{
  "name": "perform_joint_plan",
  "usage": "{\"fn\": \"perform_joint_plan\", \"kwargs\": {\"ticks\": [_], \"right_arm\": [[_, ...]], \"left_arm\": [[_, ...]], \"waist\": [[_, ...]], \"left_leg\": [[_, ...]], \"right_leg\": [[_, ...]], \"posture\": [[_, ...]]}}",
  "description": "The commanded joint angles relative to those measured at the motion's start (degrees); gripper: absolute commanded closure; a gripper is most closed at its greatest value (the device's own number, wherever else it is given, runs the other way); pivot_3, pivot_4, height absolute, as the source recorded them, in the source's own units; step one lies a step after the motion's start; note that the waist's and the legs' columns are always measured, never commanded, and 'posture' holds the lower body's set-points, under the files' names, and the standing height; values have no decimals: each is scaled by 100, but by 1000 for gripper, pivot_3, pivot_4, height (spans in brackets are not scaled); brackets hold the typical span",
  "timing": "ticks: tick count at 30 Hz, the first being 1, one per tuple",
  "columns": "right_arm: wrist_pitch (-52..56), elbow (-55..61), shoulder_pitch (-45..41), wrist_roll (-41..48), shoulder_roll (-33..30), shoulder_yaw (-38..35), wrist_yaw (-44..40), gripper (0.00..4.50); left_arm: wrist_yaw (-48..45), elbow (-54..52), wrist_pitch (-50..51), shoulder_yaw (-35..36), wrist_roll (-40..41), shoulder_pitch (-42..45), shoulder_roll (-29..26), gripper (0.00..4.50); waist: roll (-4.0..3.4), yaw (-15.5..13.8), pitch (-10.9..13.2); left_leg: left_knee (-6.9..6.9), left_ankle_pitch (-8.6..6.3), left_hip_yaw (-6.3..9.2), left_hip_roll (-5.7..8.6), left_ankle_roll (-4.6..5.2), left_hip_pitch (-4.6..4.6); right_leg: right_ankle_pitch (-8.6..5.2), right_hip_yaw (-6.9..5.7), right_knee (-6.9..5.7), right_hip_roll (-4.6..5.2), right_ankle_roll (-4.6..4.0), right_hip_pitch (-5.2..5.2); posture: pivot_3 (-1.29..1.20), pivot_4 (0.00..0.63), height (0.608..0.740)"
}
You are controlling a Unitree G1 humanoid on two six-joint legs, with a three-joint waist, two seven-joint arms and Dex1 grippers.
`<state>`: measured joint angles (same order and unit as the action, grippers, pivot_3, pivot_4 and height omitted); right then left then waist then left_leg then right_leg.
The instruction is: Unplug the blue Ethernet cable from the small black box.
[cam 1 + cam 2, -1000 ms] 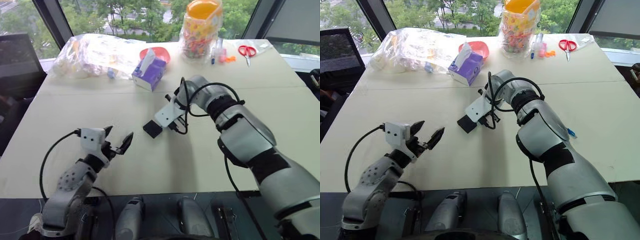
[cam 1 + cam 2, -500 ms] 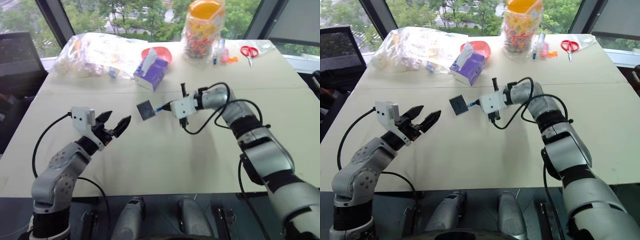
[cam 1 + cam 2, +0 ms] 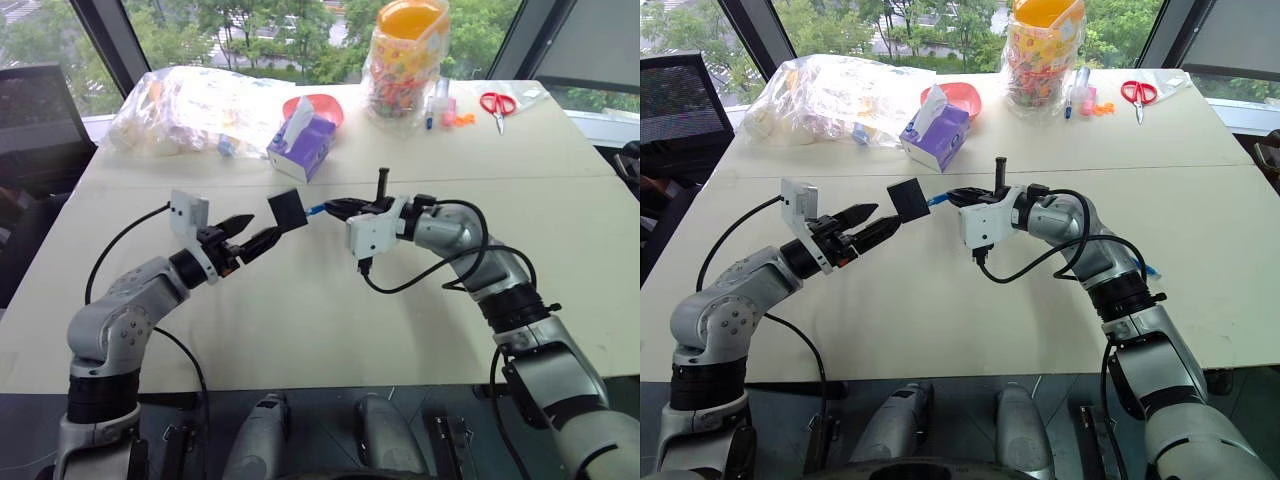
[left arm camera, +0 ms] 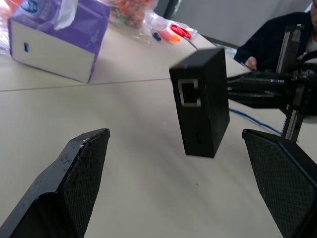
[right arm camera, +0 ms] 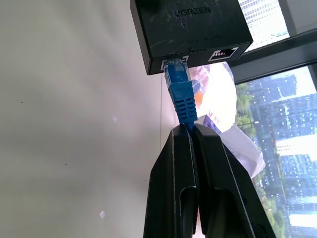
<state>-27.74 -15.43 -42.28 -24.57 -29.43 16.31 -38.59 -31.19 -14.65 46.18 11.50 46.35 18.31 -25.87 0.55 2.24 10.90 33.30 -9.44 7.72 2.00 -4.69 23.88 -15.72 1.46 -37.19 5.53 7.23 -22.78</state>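
Right gripper (image 3: 952,194) fingers clamped on blue Ethernet cable (image 5: 179,99), just behind plug. Since a second ago, small black box (image 3: 287,210) lifted off counter (image 3: 330,310), now dangling mid-air from cable, still plugged in. Left gripper (image 3: 254,233) came up too, fingers spread wide, box just off its tips, not gripped yet. So unplugging not done. Right wrist view shows plug seated in port; left wrist view shows second, empty port.

The right pincer (image 3: 333,208) has lifted the small black box (image 3: 287,210) off the table, toward the left pincer (image 3: 252,233).
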Motion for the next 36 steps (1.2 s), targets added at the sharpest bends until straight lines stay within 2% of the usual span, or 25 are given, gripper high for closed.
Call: {"fn": "perform_joint_plan", "kwargs": {"ticks": [1,6,7,8,9,13,16,24,27,29,32,36], "right_arm": [[87,311,-62,52,-96,-84,71,4429],[182,459,-27,104,-144,-51,29,4429],[194,491,-21,109,-152,-41,11,4500],[203,516,-18,110,-156,-33,4,4500],[223,555,-9,116,-157,-30,-8,4500],[281,736,25,130,-167,-5,-64,4500],[349,976,128,181,-174,33,-168,4500],[564,1346,358,354,-170,81,-439,4500],[737,1307,360,574,-183,49,-661,3584],[1046,1332,397,850,-196,21,-930,2601],[1983,1599,465,1785,-274,-73,-1764,1092],[3580,1839,216,3208,-400,-385,-2788,1092]], "left_arm": [[-128,61,97,105,282,300,4,0],[-235,194,66,34,286,486,45,0],[-264,216,66,18,288,513,53,531],[-287,236,60,9,286,531,65,669],[-300,259,47,-3,272,542,80,1016],[-394,393,-4,-50,201,570,144,2836],[-463,477,-52,-108,157,578,181,4033],[-587,526,-27,-185,87,600,160,4072],[-683,481,16,-209,92,609,78,4072],[-765,450,14,-203,98,593,43,4072],[-1057,425,-67,-167,110,541,-77,4072],[-1748,351,-147,-218,143,420,-390,4072]], "waist": [[1,3,0],[1,28,0],[1,28,0],[1,26,0],[2,21,1],[2,16,1],[4,5,1],[5,17,1],[5,21,2],[6,16,2],[7,10,2],[7,14,4]], "left_leg": [[1,0,0,0,0,0],[-1,0,0,-1,0,0],[-2,0,0,-1,0,-1],[-2,0,0,-1,0,-1],[-2,0,0,0,0,0],[-1,0,0,0,0,0],[-1,0,0,0,0,0],[-1,0,0,0,0,0],[-1,0,0,0,0,0],[-1,0,0,-1,0,0],[-1,0,0,0,0,0],[-1,0,1,0,1,2]], "right_leg": [[0,0,0,0,0,1],[0,0,1,0,1,-1],[0,0,0,0,1,-1],[0,0,0,0,1,-1],[0,0,1,0,1,-1],[0,0,1,0,1,0],[0,0,3,0,1,2],[0,0,4,0,1,1],[0,0,4,0,1,2],[1,0,4,0,1,1],[0,0,6,1,1,4],[0,-1,7,1,0,3]], "posture": [[0,150,726],[0,150,726],[0,150,726],[0,150,726],[0,150,726],[0,150,726],[0,150,726],[0,150,726],[0,150,726],[0,150,726],[0,150,726],[0,150,726]]}}
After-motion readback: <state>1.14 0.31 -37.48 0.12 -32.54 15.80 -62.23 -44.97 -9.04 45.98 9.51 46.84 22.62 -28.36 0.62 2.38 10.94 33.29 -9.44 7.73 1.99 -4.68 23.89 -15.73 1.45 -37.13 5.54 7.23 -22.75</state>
